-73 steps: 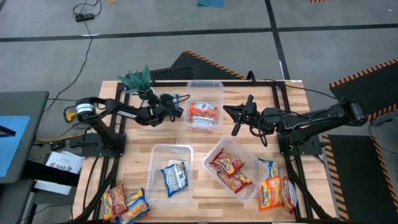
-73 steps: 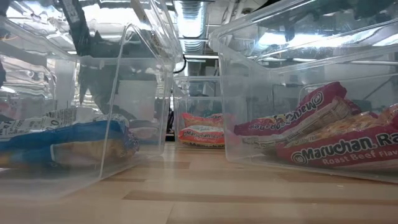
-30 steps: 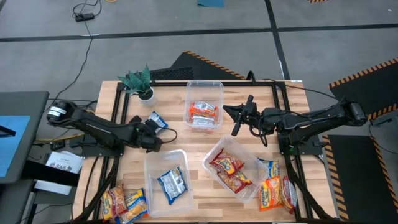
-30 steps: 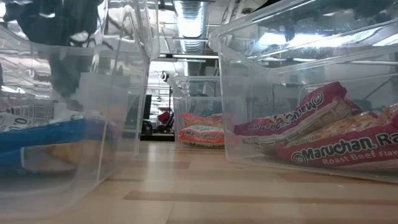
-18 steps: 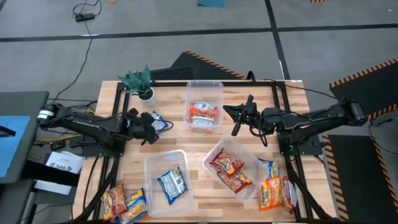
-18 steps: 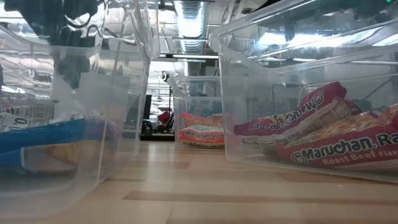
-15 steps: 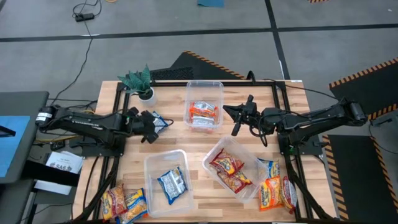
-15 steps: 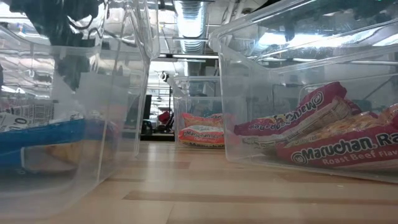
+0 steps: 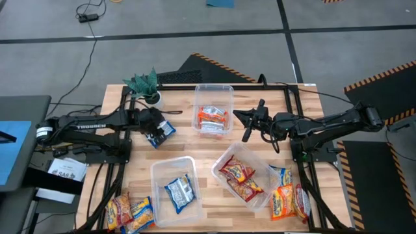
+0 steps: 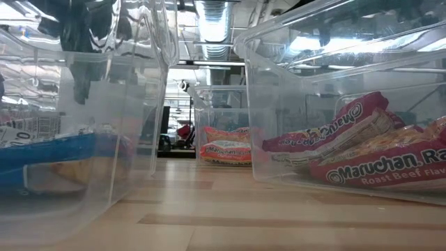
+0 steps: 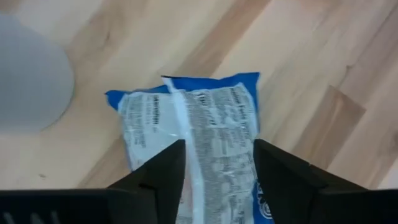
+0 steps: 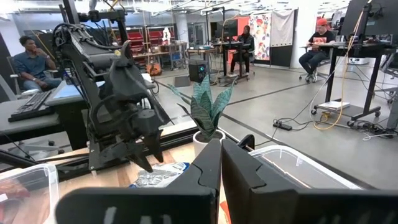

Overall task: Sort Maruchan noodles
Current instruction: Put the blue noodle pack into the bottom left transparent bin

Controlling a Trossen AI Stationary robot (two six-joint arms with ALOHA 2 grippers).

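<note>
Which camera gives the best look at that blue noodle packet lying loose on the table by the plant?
The left wrist view: the blue packet fills it, back side up, on bare wood between the open left pincer. The high view shows it small under that pincer. The right wrist view catches a sliver. The low view doesn't show it.

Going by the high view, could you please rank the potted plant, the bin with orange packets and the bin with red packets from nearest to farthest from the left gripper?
From the left gripper:
1. Potted plant, just behind it.
2. Bin with orange packets, table's back middle.
3. Bin with red packets, front right.
</note>
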